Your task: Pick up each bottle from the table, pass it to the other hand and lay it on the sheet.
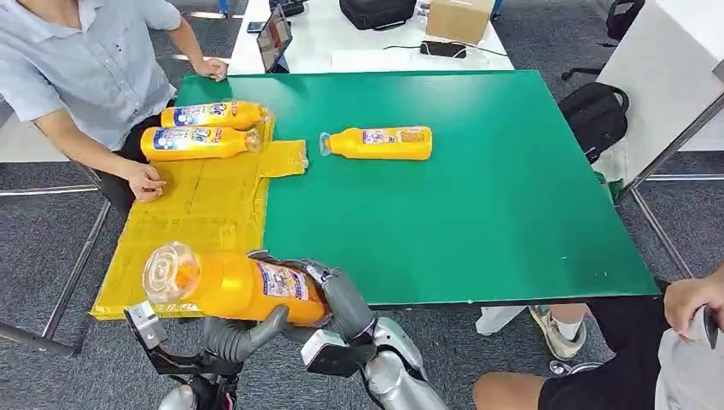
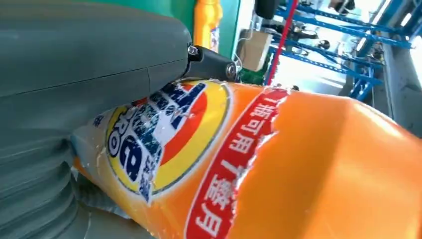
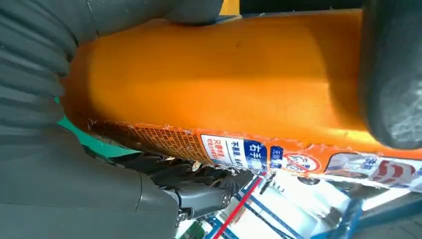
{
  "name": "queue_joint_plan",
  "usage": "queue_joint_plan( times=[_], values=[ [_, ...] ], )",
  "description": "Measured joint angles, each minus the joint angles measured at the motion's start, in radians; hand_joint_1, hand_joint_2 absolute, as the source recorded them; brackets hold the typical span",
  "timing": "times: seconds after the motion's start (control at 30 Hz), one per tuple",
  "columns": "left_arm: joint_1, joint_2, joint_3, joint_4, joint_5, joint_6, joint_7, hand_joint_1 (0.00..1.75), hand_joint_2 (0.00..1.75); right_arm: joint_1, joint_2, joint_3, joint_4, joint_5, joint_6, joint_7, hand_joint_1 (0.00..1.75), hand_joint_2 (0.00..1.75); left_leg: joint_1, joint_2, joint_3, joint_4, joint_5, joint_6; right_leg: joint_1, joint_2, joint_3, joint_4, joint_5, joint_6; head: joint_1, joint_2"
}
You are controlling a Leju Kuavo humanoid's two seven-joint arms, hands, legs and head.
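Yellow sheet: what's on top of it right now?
Two orange bottles lie side by side at the yellow sheet's far end; a person's hand rests on its edge. The held bottle hides the near corner.

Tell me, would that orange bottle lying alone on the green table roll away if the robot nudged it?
Probably. The lone bottle lies on its side on the flat table, and its body looks round, so it would more likely roll. Its glossy plastic may be slippery. It looks rigid, like the held bottle, which keeps its shape in both hands.
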Motion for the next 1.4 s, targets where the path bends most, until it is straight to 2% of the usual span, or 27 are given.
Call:
queue_joint_plan(
  times=[0.07,0.1,0.37,0.53,0.73,1.0,1.2,1.4],
  values=[
    [0.000,0.000,0.003,0.009,0.009,-0.001,0.009,1.75,1.75,0.003,-0.001,0.000,0.005,0.005,-0.002,0.004,0.00,1.75,0.000,0.000,0.000,0.000,0.000,0.000,0.000,0.000,0.000,0.000,0.000,0.000,0.000,0.000],
    [-0.003,0.000,0.004,0.014,0.010,0.000,0.012,1.75,1.75,0.006,-0.003,0.000,0.009,0.011,-0.007,0.006,0.00,0.00,0.000,0.000,0.000,0.000,0.000,0.000,0.000,0.000,0.000,0.000,0.000,0.000,0.000,0.000],
    [-0.019,-0.002,0.023,0.046,-0.019,0.066,0.073,1.75,1.75,0.027,-0.011,0.000,0.023,0.082,-0.082,0.027,0.00,0.00,0.000,0.000,0.000,0.000,0.000,0.000,0.000,0.000,0.000,0.000,0.000,0.000,0.000,0.000],
    [-0.046,-0.001,0.064,0.064,-0.223,0.227,0.156,1.75,1.75,0.043,-0.016,0.002,0.024,0.129,-0.116,0.026,0.00,0.00,0.000,0.000,0.000,0.000,0.000,0.000,0.000,0.000,0.000,0.000,0.000,0.000,0.000,0.000],
    [-0.104,0.008,0.142,0.104,-0.422,0.354,0.206,1.75,1.75,0.044,-0.017,0.011,0.017,0.156,-0.128,0.008,0.00,0.00,0.000,0.000,0.000,0.000,0.000,0.000,0.000,0.000,0.000,0.000,0.000,0.000,0.000,0.000],
    [-0.245,0.022,0.244,0.122,-0.674,0.410,0.217,1.75,1.75,0.047,-0.018,0.011,-0.004,0.149,-0.127,-0.018,0.00,0.00,0.000,-0.001,0.000,0.000,0.001,0.000,0.000,0.000,0.001,0.000,0.000,0.000,0.000,0.000],
    [-0.282,0.022,0.259,0.127,-0.695,0.417,0.218,1.75,1.75,0.048,-0.018,0.011,-0.011,0.147,-0.126,-0.018,0.00,0.00,0.000,0.000,0.000,0.000,0.001,0.000,0.000,0.000,0.000,0.000,0.000,0.000,0.000,0.000],
    [-0.356,0.033,0.237,0.176,-0.996,0.495,0.242,1.75,1.75,0.048,-0.018,0.012,-0.013,0.127,-0.102,-0.020,0.00,0.00,0.000,-0.001,0.000,0.000,0.001,0.000,0.000,0.000,0.000,0.000,0.000,0.000,0.000,0.000]
  ],
)
